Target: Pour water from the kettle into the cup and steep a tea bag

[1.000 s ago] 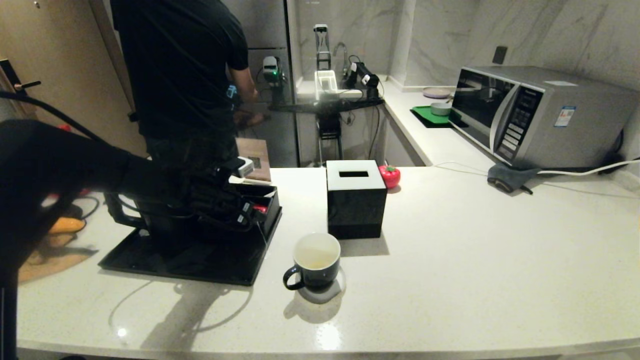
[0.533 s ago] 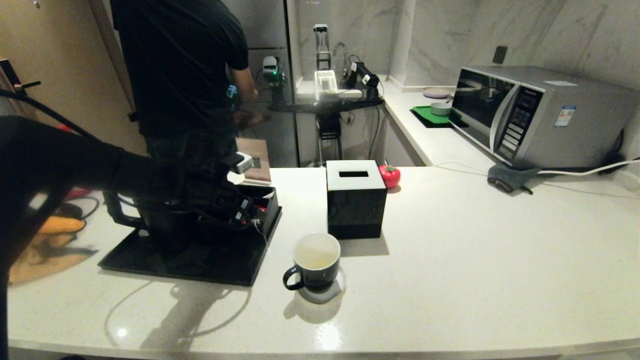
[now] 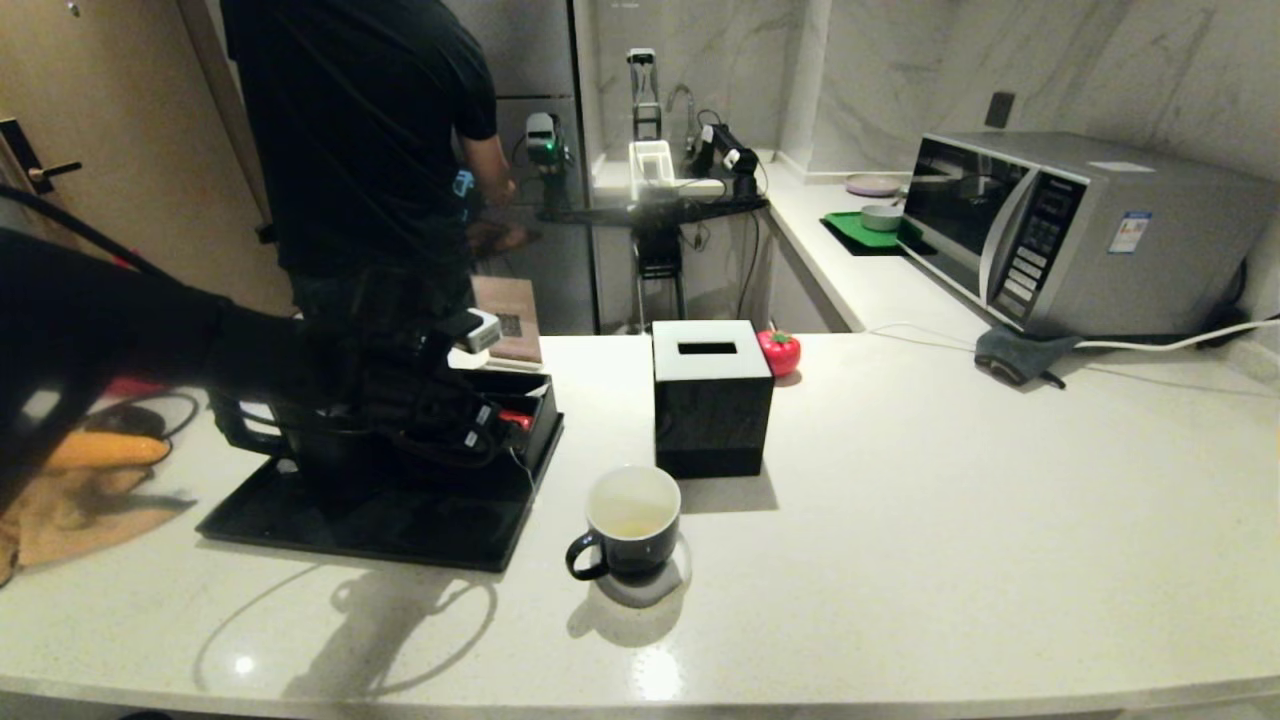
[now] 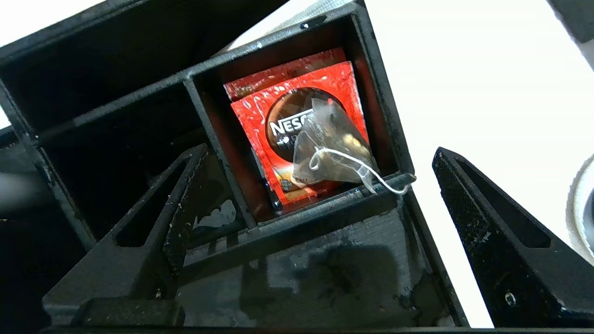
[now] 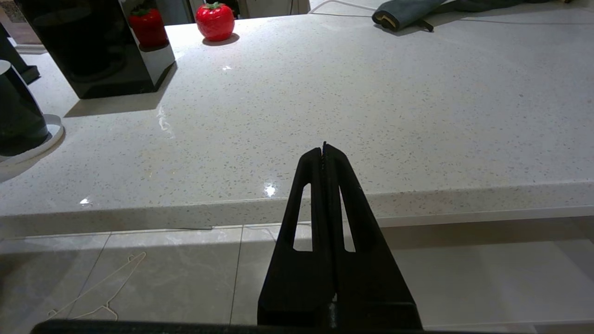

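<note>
**Left wrist view: spread fingers line up over the tea bag**

Left gripper (image 4: 315, 195) hangs wide open above the black organiser (image 4: 297, 218), so both fingers can straddle the tea bag (image 4: 332, 148). That bag lies on a red packet (image 4: 283, 120) in the corner compartment, its string draped over the wall. The cup (image 3: 633, 520) waits on its coaster beside the tissue box (image 3: 710, 395), near enough for a short carry. The kettle (image 3: 320, 450) stands on the tray (image 3: 400, 530). Right gripper (image 5: 324, 150) is parked above the counter edge, fingers pressed together.
</note>
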